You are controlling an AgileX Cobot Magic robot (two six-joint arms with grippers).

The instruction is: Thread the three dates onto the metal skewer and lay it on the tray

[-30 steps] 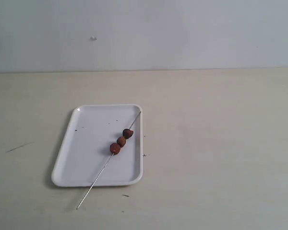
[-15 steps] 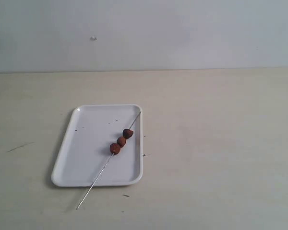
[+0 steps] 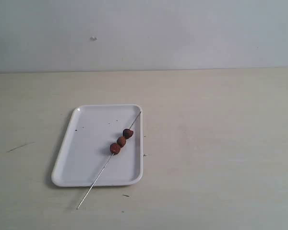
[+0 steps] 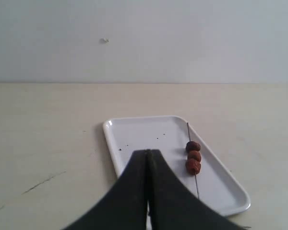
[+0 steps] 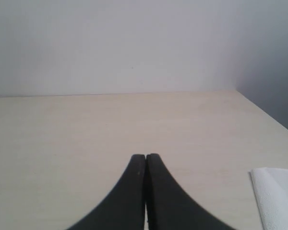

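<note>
left fingers (image 4: 140, 168): pressed together, empty.
right fingers (image 5: 138, 166): pressed together, empty.
three dates (image 4: 193, 156): threaded on the metal skewer (image 4: 196, 181), ahead of the left fingers, apart from them.
metal skewer: slantwise on the tray (image 4: 134, 132), one end over the worktop (image 3: 221, 143).

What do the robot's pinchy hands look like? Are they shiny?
Not shiny. The left gripper and the right gripper look alike: two dull black fingers each, wide at the base, curving to thin tips like a beak. No wires or marks show. The arms are out of view.
</note>
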